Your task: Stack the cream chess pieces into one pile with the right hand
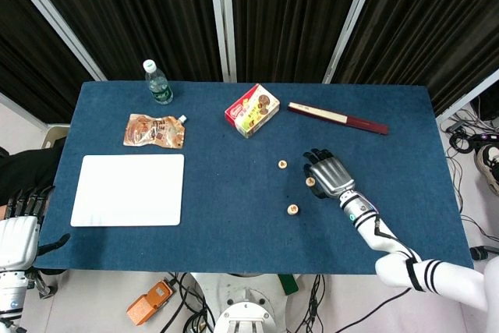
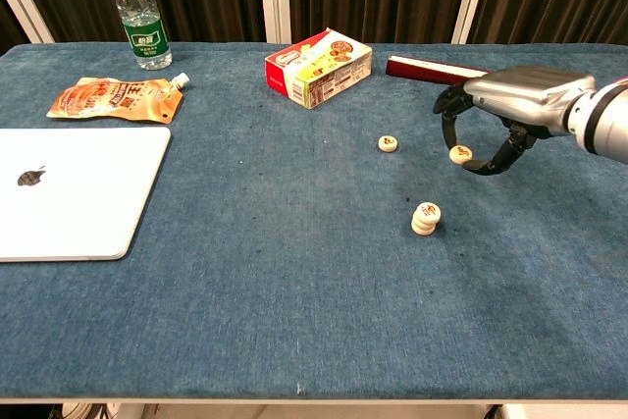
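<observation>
A: Fingertips of the right hand curl down around a cream chess piece, thumb on the near side. Looks like a pinch, piece seemingly clear of the cloth, but I can't be sure it's off the table.

B: So which step?

A: Carry, I'd say. One piece grasped, en route to the pile, which sits nearer the front edge, a bit to the left in the chest view. Pile looks three high. Another loose piece lies apart, toward the snack box.

B: Next move needs?

A: Prob. swing the hand over the pile, centre the disc, lower gently, then let go w/o nudging the stack. Top piece already looks slightly offset, so a sloppy drop could tip it.

B: Anything hard to see?

A: Plenty. From the head view the piece shows plainly, but contact between pads and disc isn't clear. Markings on the discs too small to read.

B: The other arm?

A: Left hand hangs off the table's left edge, fingers loosely apart, holding nothing, partly cut by the frame. Red fan runs behind the right hand, its far end hidden.
</observation>
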